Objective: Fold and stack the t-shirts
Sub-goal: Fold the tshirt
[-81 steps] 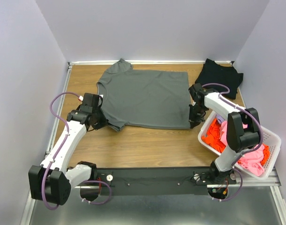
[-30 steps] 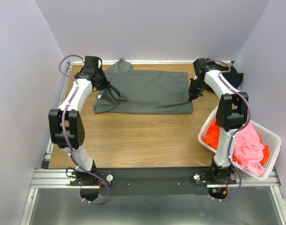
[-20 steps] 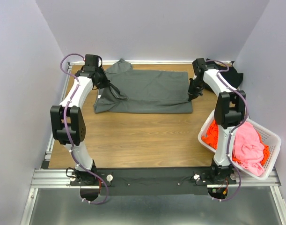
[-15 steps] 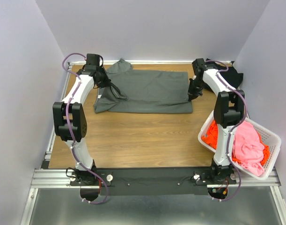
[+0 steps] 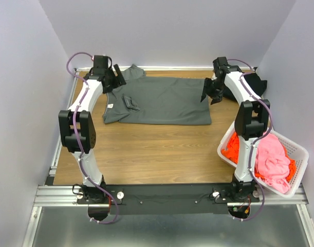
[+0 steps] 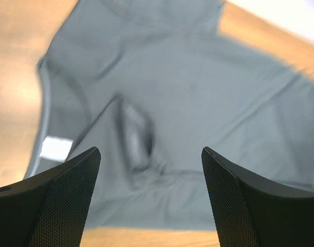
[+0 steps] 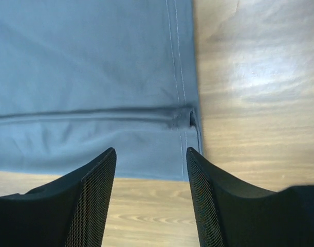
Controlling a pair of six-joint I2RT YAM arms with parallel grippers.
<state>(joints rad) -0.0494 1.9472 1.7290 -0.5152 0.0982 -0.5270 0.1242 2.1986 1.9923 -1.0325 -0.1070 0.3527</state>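
A: Number of t-shirts?

B: Four. One dark grey t-shirt (image 5: 162, 100), folded lengthwise, flat on the table (image 5: 157, 149) in the upper middle of the top view. One black t-shirt (image 5: 252, 82), crumpled in the upper right corner. One orange t-shirt (image 5: 231, 149) and one pink t-shirt (image 5: 272, 157), both bunched in the single white basket (image 5: 299, 154) at lower right.

A: Number of arms, and pose of each?

B: Two. Left arm (image 5: 77, 128): up from the base at lower left, elbow high, forearm stretched to the upper left corner. Right arm (image 5: 249, 121): much the same on the right side, elbow above the basket, forearm bent over toward the upper right.

A: State of the pincers?

B: Left gripper (image 5: 117, 80): above the collar end of the grey shirt, jaws spread wide, nothing between the fingers (image 6: 59, 200); only blurred cloth and a white label (image 6: 56, 148) below. Right gripper (image 5: 208, 94): above the shirt's right edge, jaws parted, nothing held; folded hem corner in plain sight between the fingers (image 7: 90, 200) in the wrist view.
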